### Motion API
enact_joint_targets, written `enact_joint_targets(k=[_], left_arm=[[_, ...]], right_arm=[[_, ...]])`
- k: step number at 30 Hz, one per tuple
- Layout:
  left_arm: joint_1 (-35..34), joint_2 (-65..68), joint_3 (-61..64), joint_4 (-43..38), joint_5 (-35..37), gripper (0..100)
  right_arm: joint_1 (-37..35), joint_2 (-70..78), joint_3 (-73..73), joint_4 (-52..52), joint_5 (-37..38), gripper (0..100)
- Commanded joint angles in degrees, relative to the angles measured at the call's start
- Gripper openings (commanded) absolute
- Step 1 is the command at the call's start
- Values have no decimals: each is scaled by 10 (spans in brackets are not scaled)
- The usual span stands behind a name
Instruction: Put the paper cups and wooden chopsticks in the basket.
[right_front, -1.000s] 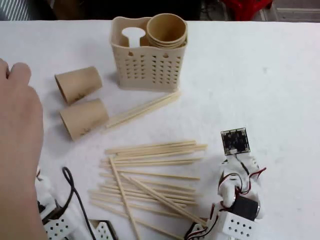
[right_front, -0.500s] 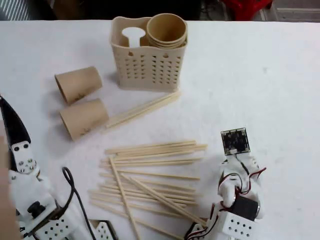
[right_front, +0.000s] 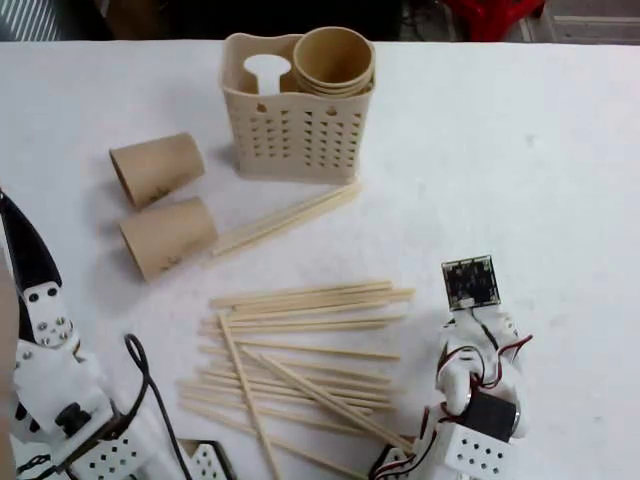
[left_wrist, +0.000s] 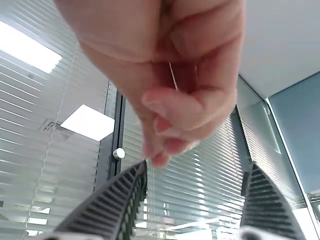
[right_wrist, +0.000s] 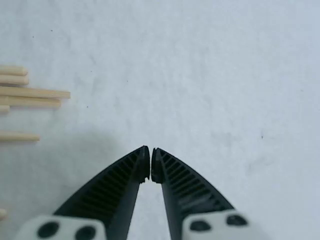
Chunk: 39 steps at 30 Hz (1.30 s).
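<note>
The right tool has its black tips pressed together, gripping nothing, just over the white tabletop, with ends of pale wooden chopsticks close beside it. The left tool points upward, jaws wide apart, empty. Well ahead of both stands the cream perforated plastic basket holding stacked tan paper cups. Two loose tan paper cups lie on their sides, nearer the left tool.

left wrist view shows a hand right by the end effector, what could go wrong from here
The hand hangs close to the open left end effector; closing now could pinch a finger. The chopsticks lie crossed in a loose pile, so lifting one may drag others. The two paper cups lie on their sides and could roll if nudged.
</note>
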Motion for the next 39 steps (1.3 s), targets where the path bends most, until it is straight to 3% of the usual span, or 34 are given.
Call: enact_joint_targets(k=[1, 9, 12, 18, 24, 31, 34, 39], left_arm=[[-5, 1, -1, 18, 3, 297], [-5, 1, -1, 89, 3, 297], [-5, 1, -1, 167, 3, 297], [-1, 1, -9, 401, -109, 297], [0, 2, -132, 740, -113, 297], [86, 26, -345, 1065, -113, 297], [98, 126, -396, 1087, -108, 297], [102, 431, -569, 1092, -97, 299]], right_arm=[[3, -6, 4, 4, 3, 25], [3, -6, 4, 4, 3, 25], [3, -6, 4, 4, 3, 25], [3, -6, 4, 4, 3, 25], [3, -6, 4, 4, 3, 25], [3, -6, 4, 4, 3, 25], [4, -6, 4, 4, 3, 25], [4, -6, 4, 4, 3, 25]])
